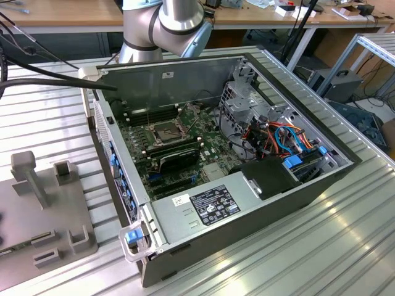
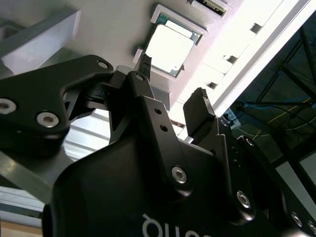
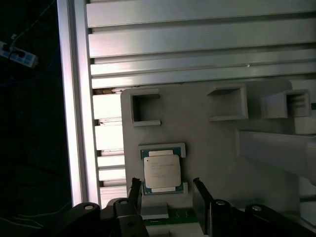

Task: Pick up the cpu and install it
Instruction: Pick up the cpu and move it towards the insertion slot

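The cpu (image 3: 161,173) lay flat, silver top up, in its little framed nest on the grey fixture plate (image 3: 222,148). The gripper (image 3: 166,190) hung right over it in both wrist views, and the fingers (image 3: 200,197) were half open, one to each side of the chip, not clamped on it. In the second wrist view the cpu (image 2: 169,49) showed just past the gripper (image 2: 173,79). Over in the exterior view, the open computer case (image 1: 185,80) sat on the ribbed surface (image 1: 308,259), its socket (image 1: 165,131) at eleven o'clock from the power-supply box (image 1: 203,206). The fixture plate (image 1: 37,216) was at eight o'clock from the case.
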Controlling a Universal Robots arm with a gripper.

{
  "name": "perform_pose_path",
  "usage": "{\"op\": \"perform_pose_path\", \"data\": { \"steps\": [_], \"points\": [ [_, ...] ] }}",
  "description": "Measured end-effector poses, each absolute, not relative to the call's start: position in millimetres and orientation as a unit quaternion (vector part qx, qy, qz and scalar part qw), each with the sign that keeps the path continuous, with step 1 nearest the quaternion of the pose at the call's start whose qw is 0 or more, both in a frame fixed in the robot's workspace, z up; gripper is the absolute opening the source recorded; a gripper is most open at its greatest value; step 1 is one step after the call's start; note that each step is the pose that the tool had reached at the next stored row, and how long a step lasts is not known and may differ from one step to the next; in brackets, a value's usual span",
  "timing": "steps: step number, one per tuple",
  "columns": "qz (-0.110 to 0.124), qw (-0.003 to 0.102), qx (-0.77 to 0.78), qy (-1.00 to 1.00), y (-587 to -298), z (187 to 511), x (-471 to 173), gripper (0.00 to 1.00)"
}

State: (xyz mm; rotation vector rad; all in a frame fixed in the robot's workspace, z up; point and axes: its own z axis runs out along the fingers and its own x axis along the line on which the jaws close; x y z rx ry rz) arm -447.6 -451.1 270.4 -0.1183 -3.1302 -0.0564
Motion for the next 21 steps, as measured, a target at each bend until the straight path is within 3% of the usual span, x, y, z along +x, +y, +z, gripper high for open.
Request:
{"op": "perform_pose_path", "data": {
  "steps": [21],
  "points": [
    [-0.018, 0.004, -0.038, -0.999, -451.1, 236.1, -447.6, 0.54]
  ]
}}
